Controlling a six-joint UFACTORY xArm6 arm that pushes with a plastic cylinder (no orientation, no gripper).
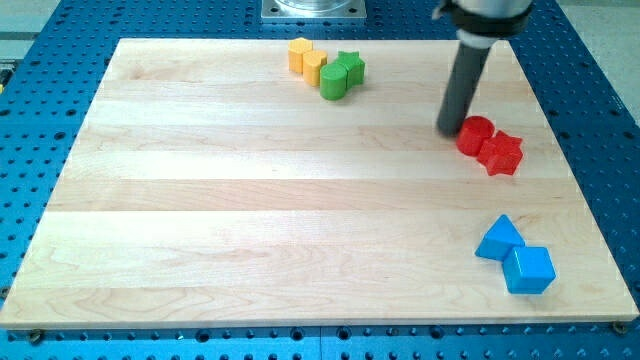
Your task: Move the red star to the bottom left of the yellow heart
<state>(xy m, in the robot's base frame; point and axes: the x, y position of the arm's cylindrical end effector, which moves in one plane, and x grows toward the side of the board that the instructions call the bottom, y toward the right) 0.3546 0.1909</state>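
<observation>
The red star (502,153) lies near the view's right edge, touching a red round block (475,134) at its upper left. My tip (451,129) stands just left of the red round block, touching or nearly touching it. The yellow heart (316,67) sits at the view's top centre, between a yellow-orange hexagon block (299,54) on its left and a green round block (333,81) with a green star (350,67) on its right.
A blue triangle block (498,238) and a blue cube (528,269) lie together at the view's bottom right. The wooden board (200,200) rests on a blue perforated table. The robot base (314,10) is at the view's top centre.
</observation>
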